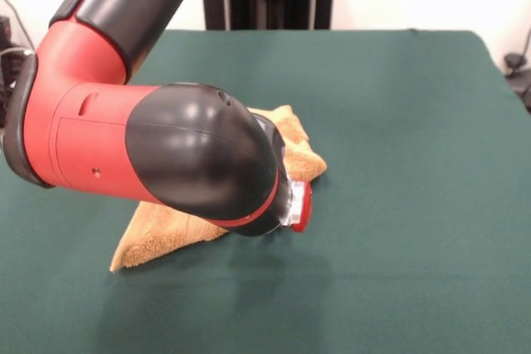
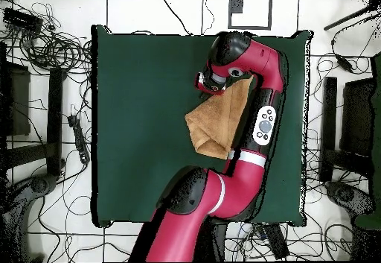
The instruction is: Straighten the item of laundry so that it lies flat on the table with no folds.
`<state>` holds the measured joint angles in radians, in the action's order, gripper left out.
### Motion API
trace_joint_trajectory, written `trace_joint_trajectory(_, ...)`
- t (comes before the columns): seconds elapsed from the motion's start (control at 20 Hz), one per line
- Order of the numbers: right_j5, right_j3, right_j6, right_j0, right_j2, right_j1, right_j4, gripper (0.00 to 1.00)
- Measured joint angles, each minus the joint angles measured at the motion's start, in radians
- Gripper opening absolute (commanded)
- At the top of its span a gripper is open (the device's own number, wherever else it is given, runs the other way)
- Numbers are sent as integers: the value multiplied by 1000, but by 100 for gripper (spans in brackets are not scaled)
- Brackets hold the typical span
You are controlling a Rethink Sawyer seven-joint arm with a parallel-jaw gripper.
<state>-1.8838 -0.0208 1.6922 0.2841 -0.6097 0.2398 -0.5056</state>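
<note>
The item of laundry (image 1: 163,231) is a golden-orange towel bunched into a rough triangle on the green table (image 1: 415,122). One pointed corner reaches toward the near left and a folded lump (image 1: 297,145) sits at the far right. The red and black arm (image 1: 166,155) lies low across it and hides its middle. The gripper end (image 1: 300,205) shows only as a red and silver piece at the towel's edge. From overhead the towel (image 2: 217,118) is a folded wedge, with the gripper (image 2: 207,81) at its far corner and the arm along its right side. The table (image 2: 134,111) is far larger.
The arm's elbow and forearm (image 2: 260,118) hang low over the table's right half in the overhead view. Cables (image 2: 45,51) and dark stands (image 2: 350,126) lie on the floor around the table's edges.
</note>
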Motion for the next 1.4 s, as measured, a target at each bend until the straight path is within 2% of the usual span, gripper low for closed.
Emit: trace_joint_trajectory(1.4,-82,43,-7,30,-218,-7,-193,0)
